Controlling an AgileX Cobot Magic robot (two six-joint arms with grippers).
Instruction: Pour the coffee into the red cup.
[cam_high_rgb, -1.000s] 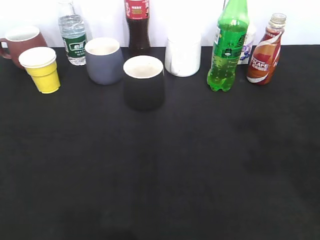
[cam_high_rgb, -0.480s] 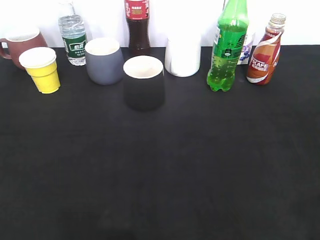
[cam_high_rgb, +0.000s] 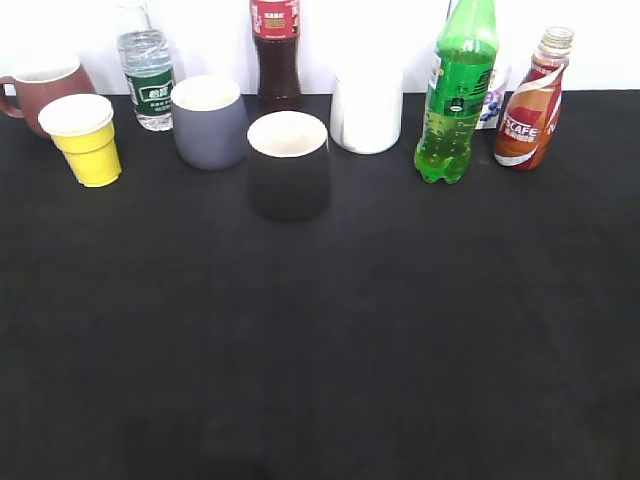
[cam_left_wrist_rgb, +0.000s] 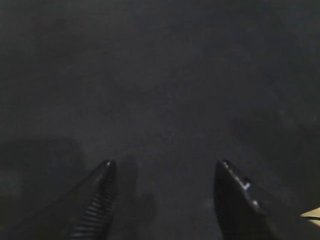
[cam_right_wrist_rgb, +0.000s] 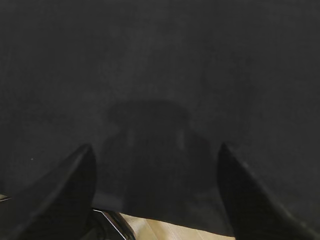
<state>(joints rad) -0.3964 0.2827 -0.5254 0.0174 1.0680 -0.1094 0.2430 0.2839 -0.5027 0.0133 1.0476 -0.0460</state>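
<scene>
The coffee bottle, small and curvy with a red-and-white swirl label, stands at the far right of the back row in the exterior view. The red cup, a maroon mug with a side handle, stands at the far left, partly behind a yellow paper cup. Neither arm shows in the exterior view. My left gripper is open and empty over bare black cloth. My right gripper is open and empty above the cloth near the table's front edge.
The back row also holds a clear water bottle, a grey cup, a dark cola bottle, a black cup, a white cup and a green soda bottle. A black cloth covers the table.
</scene>
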